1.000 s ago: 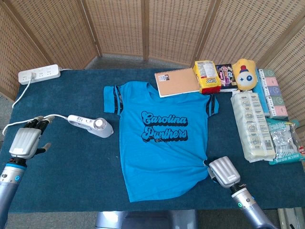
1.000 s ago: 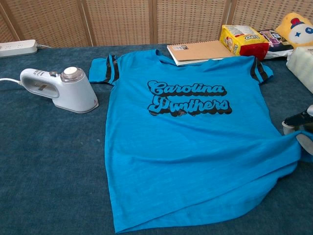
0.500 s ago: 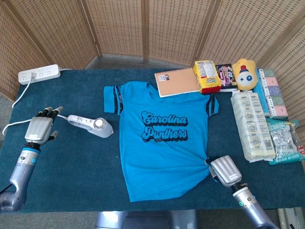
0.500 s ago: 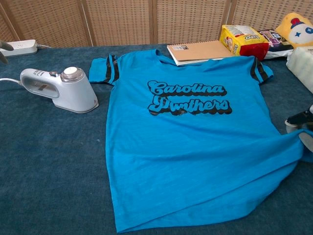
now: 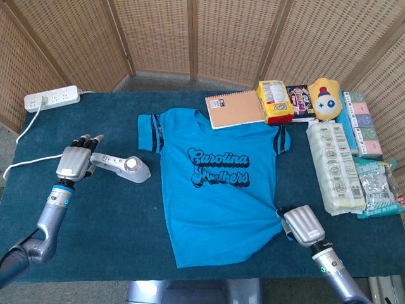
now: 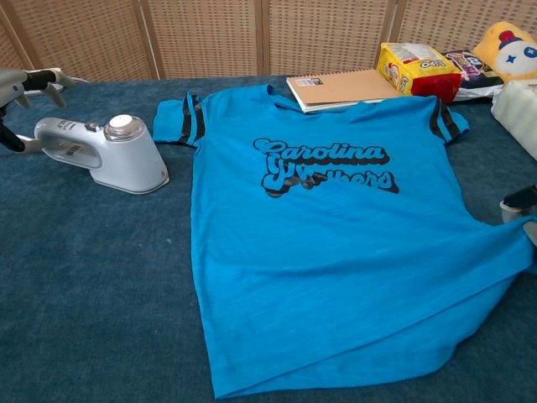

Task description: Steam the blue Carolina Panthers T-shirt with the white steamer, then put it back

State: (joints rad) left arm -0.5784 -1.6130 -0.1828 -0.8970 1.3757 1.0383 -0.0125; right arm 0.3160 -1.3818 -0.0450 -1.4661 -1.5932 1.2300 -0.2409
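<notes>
Head view: the left hand [image 5: 74, 163] hovers with fingers apart at the white steamer [image 5: 120, 167]'s handle end; a careless close could snag the cord. The right hand [image 5: 304, 226] pinches the T-shirt [image 5: 215, 190]'s hem.

Chest view: the blue shirt lies mid-surface, its hem corner drawn taut toward the right hand, the lettering creased.

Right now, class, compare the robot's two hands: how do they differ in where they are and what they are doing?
The left hand is at the handle end of the white steamer, fingers spread, with no grip plainly closed; the right hand grips the hem corner of the blue T-shirt. The left hand is beside the shirt, over bare table cover; the right hand sits at the shirt's near edge, pulling its fabric into a point. Both have grey backs.
</notes>
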